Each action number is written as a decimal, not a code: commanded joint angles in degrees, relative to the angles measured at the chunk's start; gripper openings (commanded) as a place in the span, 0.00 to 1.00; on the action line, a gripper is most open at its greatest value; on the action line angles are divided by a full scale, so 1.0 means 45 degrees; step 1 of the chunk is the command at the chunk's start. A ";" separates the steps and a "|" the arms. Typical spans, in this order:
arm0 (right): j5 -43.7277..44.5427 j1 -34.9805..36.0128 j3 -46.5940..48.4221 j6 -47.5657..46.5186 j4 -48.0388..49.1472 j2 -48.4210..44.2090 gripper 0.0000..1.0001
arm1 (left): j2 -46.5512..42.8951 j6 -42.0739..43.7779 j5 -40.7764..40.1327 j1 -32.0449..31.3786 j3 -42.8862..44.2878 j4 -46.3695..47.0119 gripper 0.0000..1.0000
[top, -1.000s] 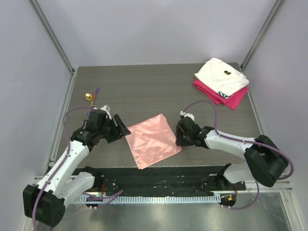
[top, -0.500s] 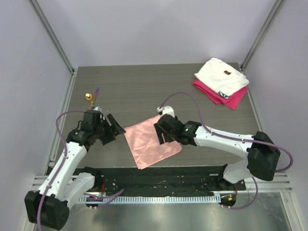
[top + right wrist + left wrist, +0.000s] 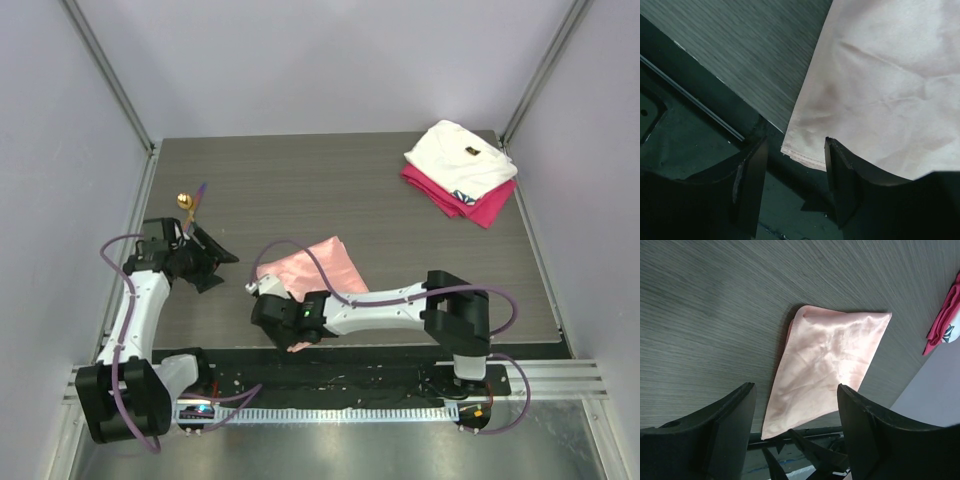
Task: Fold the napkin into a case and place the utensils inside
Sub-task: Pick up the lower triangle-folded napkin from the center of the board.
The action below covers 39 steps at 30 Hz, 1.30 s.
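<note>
Salmon-pink napkin [image 3: 330,258]: one, flat near the front edge of the table [image 3: 300,190], near corner just past that edge.
Utensils [image 3: 190,202]: one small bunch, far left; a gold bowl and a purple handle show, exact count unclear.
Left gripper [image 3: 794,390]: jaws spread wide, empty, left of the napkin.
Right gripper [image 3: 795,141]: jaws apart, straddling the napkin's near corner, unclamped.
Folded cloths: two, white cloth [image 3: 460,155] on magenta cloth [image 3: 480,205], far right.

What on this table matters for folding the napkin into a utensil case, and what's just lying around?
For the job:
- napkin
- utensils

Just lying about:
- white cloth, folded at the far right corner
- magenta cloth, folded beneath it
</note>
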 commanded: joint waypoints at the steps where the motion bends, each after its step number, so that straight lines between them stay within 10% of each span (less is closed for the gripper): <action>1: 0.0124 0.0192 0.0851 0.0484 -0.0330 0.0263 0.56 | 0.0278 0.0535 0.1078 0.0313 0.0283 0.0360 0.70; 39: 0.0338 -0.1059 0.1711 -0.0005 -0.0465 0.1398 0.56 | 0.1782 0.0613 0.1899 0.0587 0.0009 0.1786 0.69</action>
